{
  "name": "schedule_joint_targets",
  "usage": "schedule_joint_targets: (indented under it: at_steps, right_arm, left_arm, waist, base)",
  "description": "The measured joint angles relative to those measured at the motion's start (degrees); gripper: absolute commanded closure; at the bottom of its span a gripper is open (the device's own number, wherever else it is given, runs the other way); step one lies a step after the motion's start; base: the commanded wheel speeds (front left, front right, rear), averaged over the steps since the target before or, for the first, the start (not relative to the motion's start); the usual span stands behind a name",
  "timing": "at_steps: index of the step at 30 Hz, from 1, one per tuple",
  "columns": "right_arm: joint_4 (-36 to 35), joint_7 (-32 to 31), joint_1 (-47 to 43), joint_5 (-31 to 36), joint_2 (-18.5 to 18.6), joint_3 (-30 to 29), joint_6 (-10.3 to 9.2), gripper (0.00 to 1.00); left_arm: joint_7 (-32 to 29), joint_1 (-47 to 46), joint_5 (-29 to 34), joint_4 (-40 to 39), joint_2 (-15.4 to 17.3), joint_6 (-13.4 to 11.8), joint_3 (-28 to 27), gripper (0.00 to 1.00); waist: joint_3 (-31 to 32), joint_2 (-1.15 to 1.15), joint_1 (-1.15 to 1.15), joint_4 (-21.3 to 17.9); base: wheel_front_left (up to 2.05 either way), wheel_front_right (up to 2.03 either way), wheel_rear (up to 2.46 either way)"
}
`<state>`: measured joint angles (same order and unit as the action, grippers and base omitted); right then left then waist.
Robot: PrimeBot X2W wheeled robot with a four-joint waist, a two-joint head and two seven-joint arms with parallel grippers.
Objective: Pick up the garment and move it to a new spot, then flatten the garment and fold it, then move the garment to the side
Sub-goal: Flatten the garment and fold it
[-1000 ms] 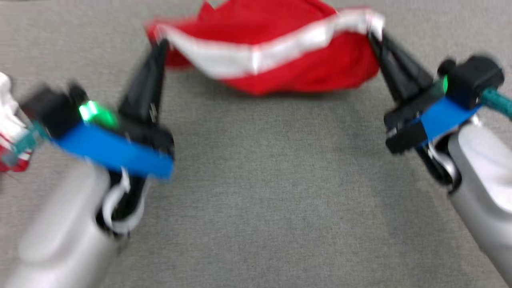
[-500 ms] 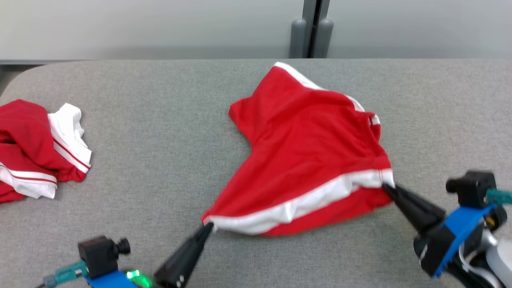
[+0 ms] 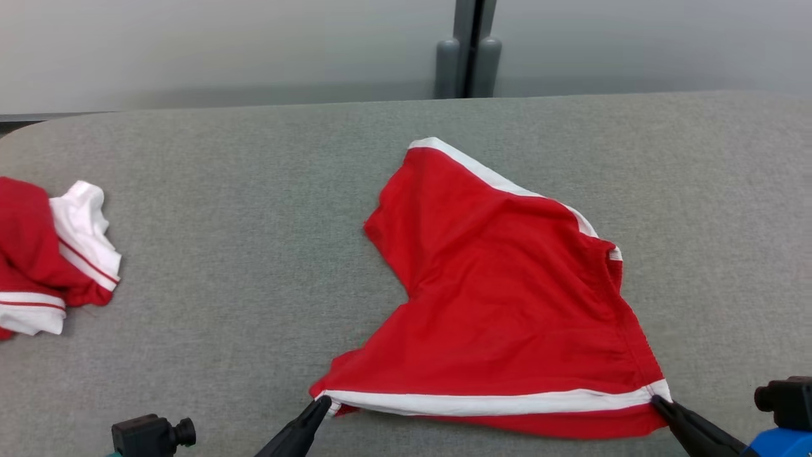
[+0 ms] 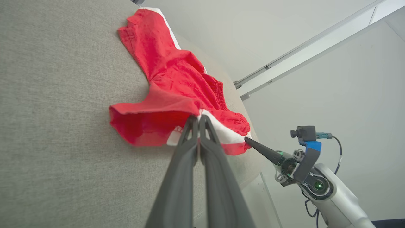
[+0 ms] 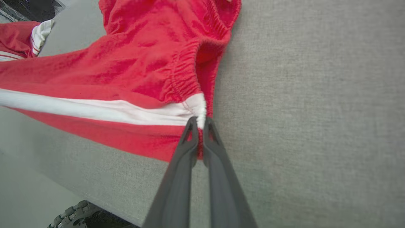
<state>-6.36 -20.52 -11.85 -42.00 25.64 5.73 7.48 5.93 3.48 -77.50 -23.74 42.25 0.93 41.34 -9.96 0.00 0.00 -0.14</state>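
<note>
pinching 1 garment (image 3: 507, 304) | left fingers (image 3: 304, 425) | right fingers (image 3: 685, 424) | 1 other heap (image 3: 44, 260)

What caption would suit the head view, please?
Left gripper and right gripper, jaws shut, pinch the red shorts spread on the grey table.

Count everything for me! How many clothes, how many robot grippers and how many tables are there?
Clothes: 2, the red shorts and the crumpled red and white bundle
Grippers: 2, the left gripper and the right gripper, each pinching a corner of the shorts
Tables: 1, the grey table
Total: 5
</note>
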Motion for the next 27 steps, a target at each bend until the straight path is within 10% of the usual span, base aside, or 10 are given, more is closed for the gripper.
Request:
schedule_joint_targets:
  at_steps: [11, 27]
  right_arm:
    - [-11.92, -3.7, -3.01, 5.7, -9.87, -4.42, 0.0, 1.0]
    - [-3.67, 11.81, 15.02, 8.18, -15.04, -0.45, 0.0, 1.0]
  left_arm:
    - [3.61, -6.13, 7.34, 6.77, -3.24, -0.43, -1.33, 1.0]
    - [3.76, -32.61, 19.62, 28.32, -17.15, -4.01, -0.32, 1.0]
  waist:
    - [-0.2, 0.0, 0.0, -4.68]
    - [-8.64, 0.0, 0.01, -6.91]
  base:
    - [0.0, 0.0, 0.0]
    - [0.0, 0.0, 0.0]
